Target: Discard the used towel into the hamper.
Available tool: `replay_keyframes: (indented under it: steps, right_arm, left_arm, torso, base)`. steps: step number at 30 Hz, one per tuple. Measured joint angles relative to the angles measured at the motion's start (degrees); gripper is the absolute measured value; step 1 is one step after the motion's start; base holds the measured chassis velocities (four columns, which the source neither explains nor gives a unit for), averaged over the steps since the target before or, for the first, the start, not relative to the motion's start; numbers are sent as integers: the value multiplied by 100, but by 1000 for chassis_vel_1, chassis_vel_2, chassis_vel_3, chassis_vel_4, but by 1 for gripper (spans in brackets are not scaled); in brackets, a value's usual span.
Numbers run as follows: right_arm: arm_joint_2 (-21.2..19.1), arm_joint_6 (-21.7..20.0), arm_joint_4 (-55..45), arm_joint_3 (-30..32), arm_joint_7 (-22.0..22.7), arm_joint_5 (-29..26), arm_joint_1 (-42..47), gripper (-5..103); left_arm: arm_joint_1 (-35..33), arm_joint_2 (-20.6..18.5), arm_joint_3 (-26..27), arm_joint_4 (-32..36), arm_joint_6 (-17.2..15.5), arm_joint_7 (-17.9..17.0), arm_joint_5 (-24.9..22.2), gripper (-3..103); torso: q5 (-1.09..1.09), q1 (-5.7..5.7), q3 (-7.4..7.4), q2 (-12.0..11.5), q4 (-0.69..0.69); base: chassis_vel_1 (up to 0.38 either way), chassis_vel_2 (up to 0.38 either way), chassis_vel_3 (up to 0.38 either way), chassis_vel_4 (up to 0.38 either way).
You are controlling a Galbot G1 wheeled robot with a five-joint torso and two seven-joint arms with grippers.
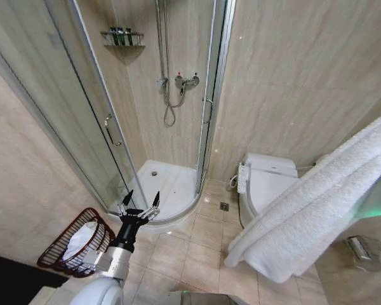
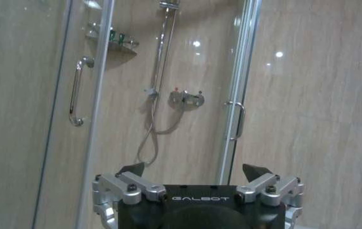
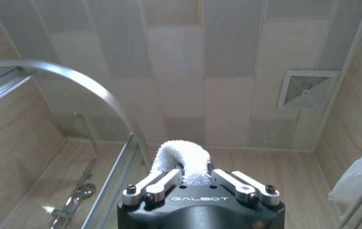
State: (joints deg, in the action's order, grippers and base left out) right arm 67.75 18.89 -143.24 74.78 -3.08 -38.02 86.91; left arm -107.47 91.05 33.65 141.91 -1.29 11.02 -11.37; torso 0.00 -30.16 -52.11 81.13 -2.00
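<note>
Nearest the head camera, a thick white terry towel hangs across the right of the view, a long folded roll whose long axis slants from the upper right edge down toward the floor at centre, its rounded lower end hanging free above the tiles. In the right wrist view the right gripper is clamped on a looped fold of that towel, which bulges up between the metal fingers, with a panelled ceiling and a square vent behind it. Low on the left, the left gripper is held out over the floor with its dark pointed fingertips spread apart and nothing between them; the left wrist view shows it facing the shower. Just beside that arm, against the left wall, the hamper stands on the floor, a round, tapered, open-weave basket in dark red-brown with a thicker rim, its mouth facing up and something pale lying inside. The floor is laid with glossy beige square tiles, and the walls are polished beige stone-like panels. Farther off, a white toilet with its lid closed sits against the back wall. Behind it all stands a curved glass shower enclosure with chrome frames, a white tray, a mixer tap with hose, and a corner wire shelf holding small bottles.
</note>
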Motion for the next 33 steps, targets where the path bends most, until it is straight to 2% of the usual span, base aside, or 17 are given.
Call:
replay_keyframes:
  steps: [9, 30, 33]
  right_arm:
    - [35, 53, 0, -41, 15, -21, 10, 8]
    - [24, -6, 0, -213, -19, 58, -6, 8]
    - [27, -6, 0, -218, -24, 60, -2, 8]
  left_arm:
    - [0, 0, 0, 0, 0, 0, 0, 100]
    - [0, 0, 0, 0, 0, 0, 0, 100]
    - [0, 0, 0, 0, 0, 0, 0, 100]
  torso:
    - [0, -121, -141, 262, 0]
    - [0, -488, -570, 1058, 0]
    - [0, -501, -587, 1088, 0]
  base:
    - [0, 0, 0, 0]
    - [0, 0, 0, 0]
    - [0, 0, 0, 0]
